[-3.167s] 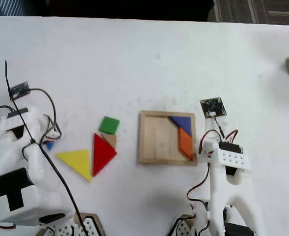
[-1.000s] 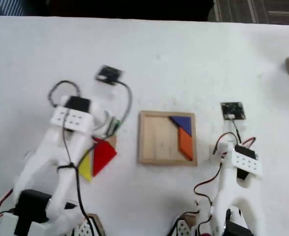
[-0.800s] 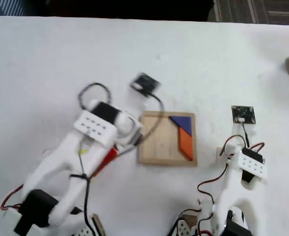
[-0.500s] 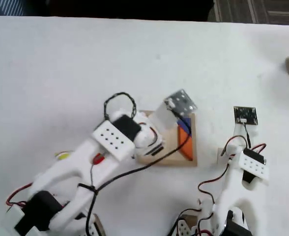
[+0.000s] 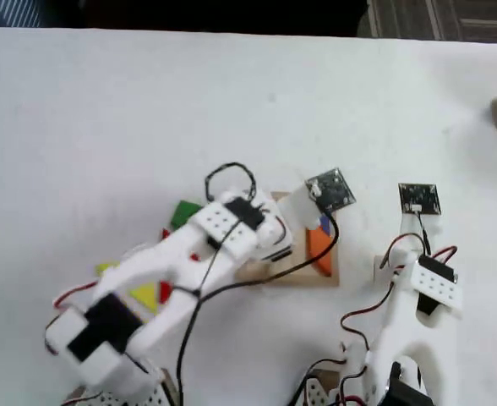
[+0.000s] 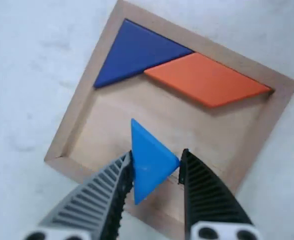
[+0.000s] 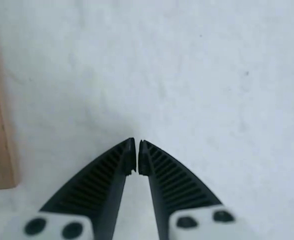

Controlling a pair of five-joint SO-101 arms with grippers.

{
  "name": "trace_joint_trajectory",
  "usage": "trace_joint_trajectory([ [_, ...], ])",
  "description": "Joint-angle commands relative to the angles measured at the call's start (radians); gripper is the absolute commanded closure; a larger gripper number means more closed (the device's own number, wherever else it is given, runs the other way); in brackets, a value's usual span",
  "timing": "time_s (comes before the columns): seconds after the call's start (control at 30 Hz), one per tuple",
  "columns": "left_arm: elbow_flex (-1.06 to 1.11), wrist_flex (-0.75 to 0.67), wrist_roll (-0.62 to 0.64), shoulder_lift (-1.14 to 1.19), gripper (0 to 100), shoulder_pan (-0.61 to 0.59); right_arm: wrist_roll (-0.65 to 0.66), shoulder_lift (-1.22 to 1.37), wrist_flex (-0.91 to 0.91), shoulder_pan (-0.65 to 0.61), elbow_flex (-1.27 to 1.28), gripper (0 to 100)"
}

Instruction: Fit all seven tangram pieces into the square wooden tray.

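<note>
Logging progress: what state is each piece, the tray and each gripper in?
wooden tray: partly filled.
dark blue triangle: seated in a tray corner.
orange parallelogram: seated in tray, touching dark blue triangle.
light blue triangle: gripped, over the tray.
left gripper: jaws shut on light blue triangle.
right gripper: jaws shut, empty.
green square: loose on table.
yellow triangle: on table, partly hidden by arm.
red triangle: on table, mostly hidden.

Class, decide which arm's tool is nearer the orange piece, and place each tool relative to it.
Left. The left tool holds a light blue triangle over the tray, near the orange piece; the right tool sits over the table outside the tray.
</note>
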Motion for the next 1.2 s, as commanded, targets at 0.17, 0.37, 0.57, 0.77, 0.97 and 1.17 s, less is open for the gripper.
trace_joint_trajectory([
  [0.17,-0.178,-0.025,-0.005,0.136,81,-0.105,0.011,-0.031,0.004,-0.016,-0.005,97.8],
  [0.37,-0.178,-0.002,-0.002,0.137,69,-0.104,0.011,-0.03,0.004,-0.016,-0.005,97.8],
  [0.57,-0.183,0.055,0.068,0.104,68,-0.097,0.011,-0.03,0.004,-0.016,-0.005,97.8],
  [0.77,-0.083,0.112,0.267,-0.021,68,-0.076,0.011,-0.03,0.004,-0.016,-0.005,97.8],
  [0.97,-0.037,0.086,0.31,0.058,91,-0.021,0.011,-0.03,0.004,-0.016,-0.005,97.8],
  [1.17,-0.189,0.104,0.33,0.217,95,-0.027,0.011,-0.03,0.004,-0.016,-0.005,97.8],
])
